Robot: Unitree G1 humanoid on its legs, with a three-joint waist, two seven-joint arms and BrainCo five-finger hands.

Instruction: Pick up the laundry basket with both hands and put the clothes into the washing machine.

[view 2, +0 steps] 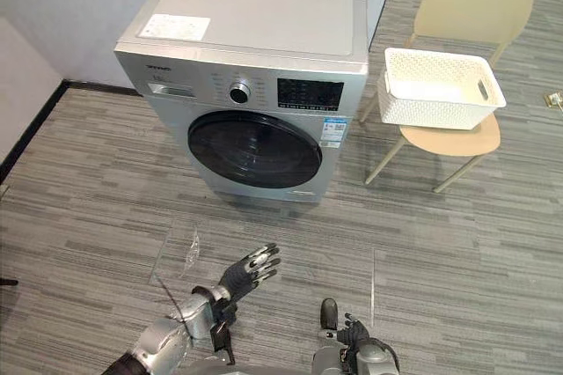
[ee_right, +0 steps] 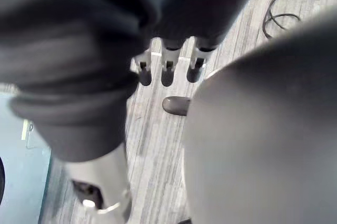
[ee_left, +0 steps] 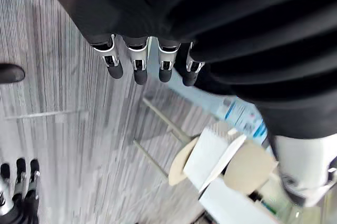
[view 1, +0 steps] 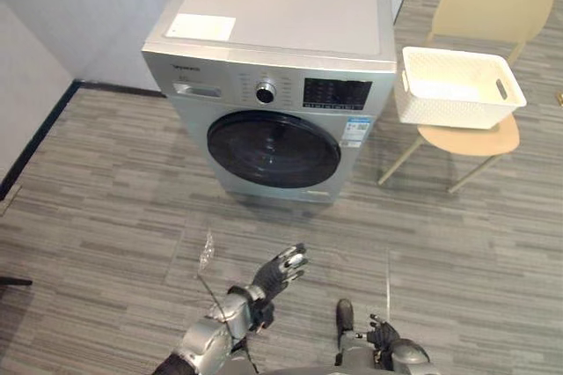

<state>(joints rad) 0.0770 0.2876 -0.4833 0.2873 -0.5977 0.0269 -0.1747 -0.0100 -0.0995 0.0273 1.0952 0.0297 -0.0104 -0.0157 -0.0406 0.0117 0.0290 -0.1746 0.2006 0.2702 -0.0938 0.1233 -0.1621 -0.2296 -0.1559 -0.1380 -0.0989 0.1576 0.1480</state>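
While the laundry basket (view 1: 457, 93) is sitting on the chair (view 1: 493, 5), long axis running left-right, left hand (view 1: 274, 278) is hovering straight-fingered, right hand (view 1: 383, 335) hanging low, loosely uncurled

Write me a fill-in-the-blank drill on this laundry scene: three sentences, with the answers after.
1. The white laundry basket rests on a beige ____.
2. The round door of the washing machine is ____.
3. The left robot hand, fingers straight, holds ____.
Missing words: chair; shut; nothing.
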